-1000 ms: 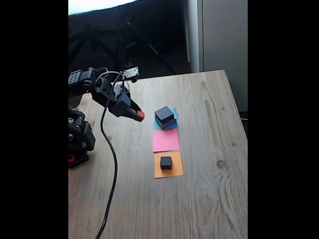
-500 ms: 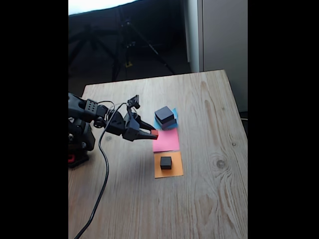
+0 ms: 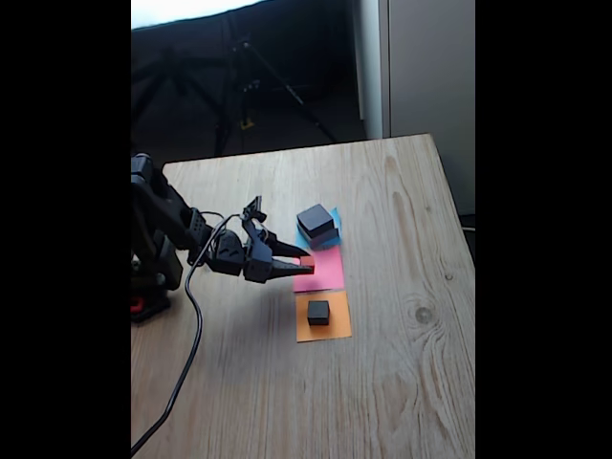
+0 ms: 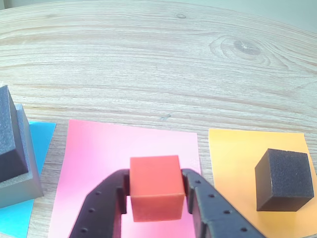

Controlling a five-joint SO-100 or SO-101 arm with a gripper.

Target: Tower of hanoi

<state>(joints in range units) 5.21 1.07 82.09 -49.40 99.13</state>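
My gripper point(image 3: 304, 264) point(image 4: 156, 194) is shut on the tiny red cube point(image 4: 155, 187) point(image 3: 307, 261), holding it over the near edge of the pink paper square point(image 4: 119, 163) point(image 3: 323, 272). Whether the cube touches the paper I cannot tell. The medium black block point(image 3: 315, 220) point(image 4: 9, 136) sits on the flat grey block point(image 3: 325, 235) point(image 4: 27, 173), both on the blue paper point(image 3: 335, 219) point(image 4: 34, 148). The small black cube point(image 3: 318, 312) point(image 4: 284, 179) stands on the orange paper point(image 3: 323, 328) point(image 4: 237, 158).
The wooden table point(image 3: 402, 316) has free room right of the papers and toward the front in the fixed view. A black cable point(image 3: 186, 354) trails from the arm along the left side. The arm's base point(image 3: 153, 268) stands at the left edge.
The gripper has come down and moved right with the red cube, from above the table left of the stack to the near edge of the pink paper.
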